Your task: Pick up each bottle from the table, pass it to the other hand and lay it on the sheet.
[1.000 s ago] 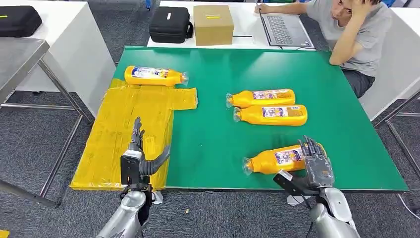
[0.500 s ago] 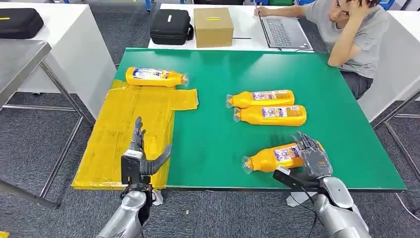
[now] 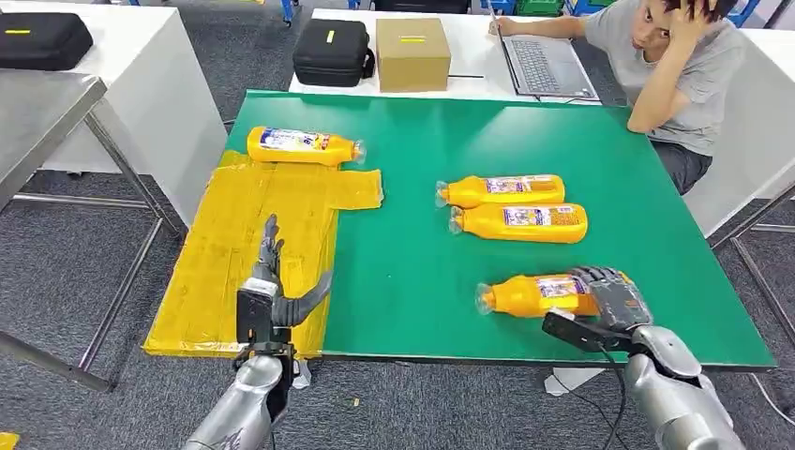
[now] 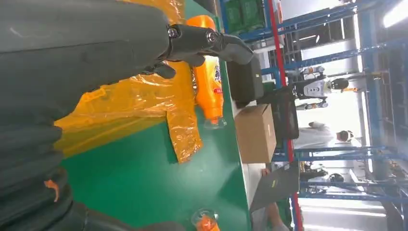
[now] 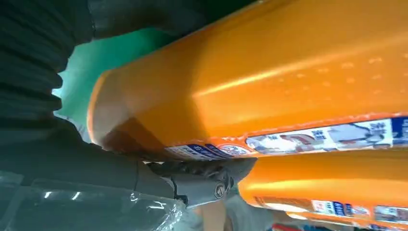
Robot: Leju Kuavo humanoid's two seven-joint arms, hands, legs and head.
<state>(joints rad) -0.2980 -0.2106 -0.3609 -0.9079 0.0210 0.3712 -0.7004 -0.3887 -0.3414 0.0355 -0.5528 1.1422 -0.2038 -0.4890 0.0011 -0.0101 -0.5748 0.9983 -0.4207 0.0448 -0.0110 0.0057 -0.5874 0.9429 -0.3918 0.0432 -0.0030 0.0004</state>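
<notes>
bottle (image 3: 534, 293) in R hand (image 3: 614, 298) | 2 bottles (image 3: 511, 206) just behind

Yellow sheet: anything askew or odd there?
Yes. The yellow sheet is crinkled and hangs off the green table at its left edge. The one bottle at its far end lies partly off it, neck over bare green.
</notes>
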